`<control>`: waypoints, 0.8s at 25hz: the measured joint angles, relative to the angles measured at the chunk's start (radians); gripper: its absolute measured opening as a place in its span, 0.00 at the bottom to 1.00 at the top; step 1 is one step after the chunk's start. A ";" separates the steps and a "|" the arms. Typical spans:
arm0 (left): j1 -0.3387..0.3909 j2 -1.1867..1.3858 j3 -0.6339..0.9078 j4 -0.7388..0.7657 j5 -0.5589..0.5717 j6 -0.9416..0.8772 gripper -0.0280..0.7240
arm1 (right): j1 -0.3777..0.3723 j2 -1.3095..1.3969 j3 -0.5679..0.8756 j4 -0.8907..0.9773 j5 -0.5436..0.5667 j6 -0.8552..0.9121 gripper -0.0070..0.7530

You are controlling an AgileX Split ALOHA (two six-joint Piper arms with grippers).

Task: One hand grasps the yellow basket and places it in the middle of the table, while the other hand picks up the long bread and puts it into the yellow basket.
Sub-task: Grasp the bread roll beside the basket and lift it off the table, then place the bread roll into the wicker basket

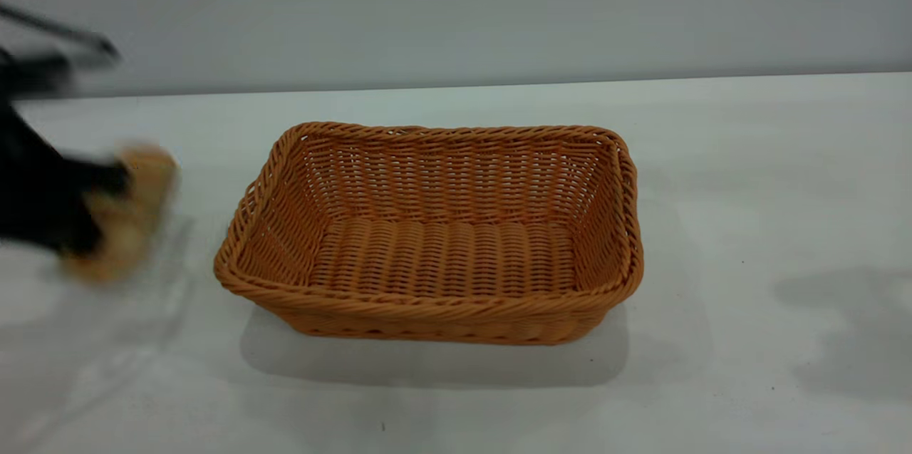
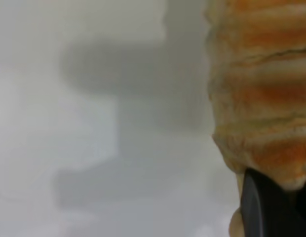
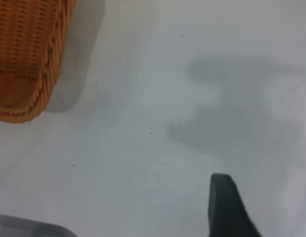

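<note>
The yellow basket (image 1: 434, 240) stands empty in the middle of the white table (image 1: 748, 176). My left gripper (image 1: 100, 208) is at the far left, above the table, shut on the long bread (image 1: 135, 201); both are motion-blurred. In the left wrist view the ridged bread (image 2: 261, 89) fills one side, with a black finger (image 2: 261, 210) pressed against it. My right gripper (image 3: 265, 197) is out of the exterior view; in its wrist view it is open and empty over bare table, away from a corner of the basket (image 3: 24, 59).
The grey wall (image 1: 456, 5) rises behind the table's far edge. The right arm's shadow (image 1: 848, 326) lies on the table right of the basket. A few tiny dark specks dot the surface.
</note>
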 joint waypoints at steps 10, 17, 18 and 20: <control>-0.183 -0.226 0.004 0.009 -0.019 0.100 0.11 | 0.000 0.000 0.000 0.003 -0.013 0.000 0.58; -0.396 -0.122 0.008 0.011 -0.191 0.187 0.11 | 0.000 0.000 0.000 0.003 -0.018 0.000 0.58; -0.413 -0.097 0.008 0.011 -0.238 0.187 0.11 | 0.000 0.000 0.000 0.003 -0.018 0.000 0.58; -0.448 -0.052 0.008 0.010 -0.313 0.183 0.11 | 0.000 0.000 0.000 0.003 -0.018 0.000 0.58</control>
